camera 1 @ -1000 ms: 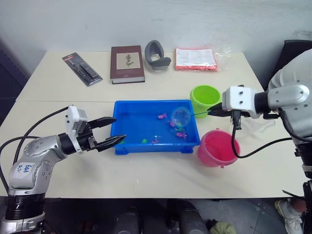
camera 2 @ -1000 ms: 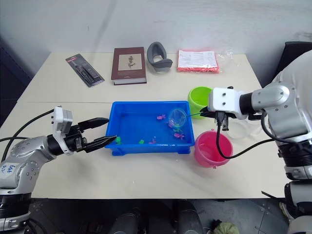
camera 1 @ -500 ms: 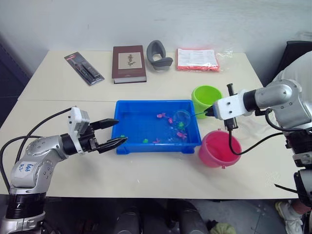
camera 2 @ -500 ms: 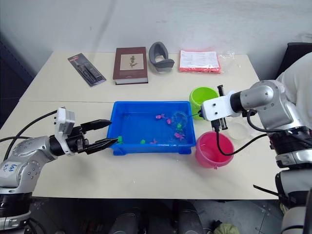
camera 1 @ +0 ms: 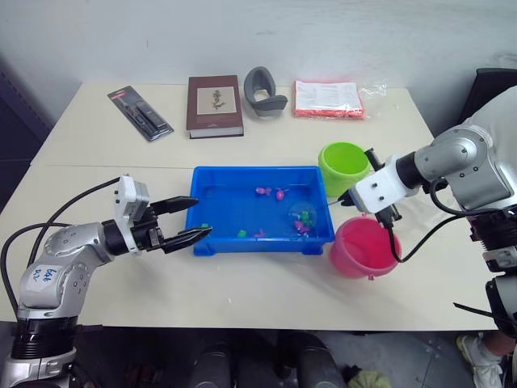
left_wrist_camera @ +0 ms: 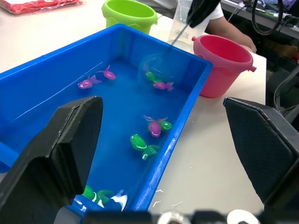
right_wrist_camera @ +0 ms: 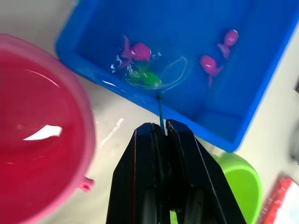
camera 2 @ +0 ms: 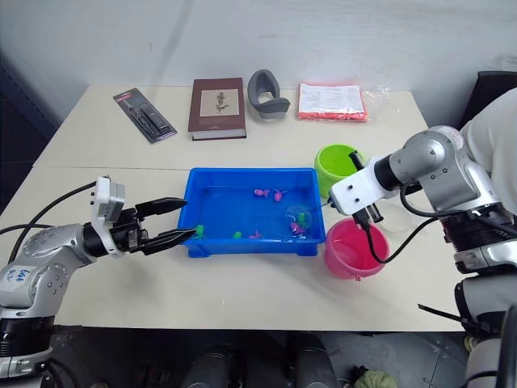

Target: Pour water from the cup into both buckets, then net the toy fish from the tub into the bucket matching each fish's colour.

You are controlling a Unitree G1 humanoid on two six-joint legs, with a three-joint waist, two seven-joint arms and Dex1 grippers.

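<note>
Right hand [right_wrist_camera: 161, 133] is clamped on the thin stick of the net [right_wrist_camera: 159, 77], fingers pressed together around it. Since a second ago the arm has dropped and tilted: the hoop, then held up over the tub's right end, now sits low inside the tub [camera 1: 212, 179], at the water near the right wall. A green fish [right_wrist_camera: 145, 78] lies within the hoop, and a pink fish [right_wrist_camera: 139, 50] is at its rim.

Left hand [camera 1: 190, 218] is spread wide and holds nothing. It hovers just off the tub's left wall, much as it did a second ago.

The tub holds shallow water and several loose fish: two pink ones [camera 1: 271, 192] toward the far wall, and a green one [left_wrist_camera: 142, 145] and a pink-and-green pair [left_wrist_camera: 157, 126] toward the near wall. Another green fish [camera 1: 204, 227] is in the near left corner.

The green bucket [camera 1: 342, 164] stands just beyond the tub's far right corner; its contents cannot be made out. The pink bucket [camera 1: 363, 246] stands off the near right corner and holds water with a bright glint on it. The clear cup [left_wrist_camera: 181, 24] stands between the two buckets.

At the far edge of the worktop [camera 1: 242, 283] lie a book [camera 1: 214, 105], a packaged tool [camera 1: 139, 113], a grey holder [camera 1: 262, 87] and a red packet [camera 1: 326, 99].
</note>
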